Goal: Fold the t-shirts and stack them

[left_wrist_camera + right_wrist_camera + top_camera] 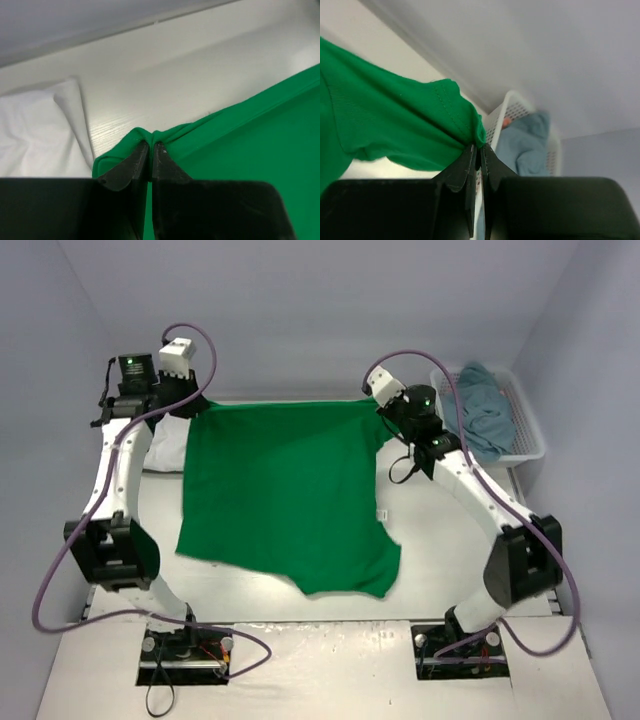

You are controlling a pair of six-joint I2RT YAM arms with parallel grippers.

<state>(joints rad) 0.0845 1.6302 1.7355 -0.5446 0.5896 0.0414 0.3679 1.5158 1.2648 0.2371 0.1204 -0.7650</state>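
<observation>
Robotics lab test cell, bare grey walls [300,300], white table [440,555], two bolted robot arms [115,475], loose purple cables [37,608].

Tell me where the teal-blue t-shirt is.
In the top view, the teal-blue t-shirt lies in the white basket at the far right, just right of the green t-shirt.

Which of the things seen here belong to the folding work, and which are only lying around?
Belong to the job:
- bright green t-shirt, pinched by the left gripper and right gripper
- white t-shirt
- teal-blue t-shirt

Only there:
- white lattice basket, holding the teal-blue one
- table
</observation>
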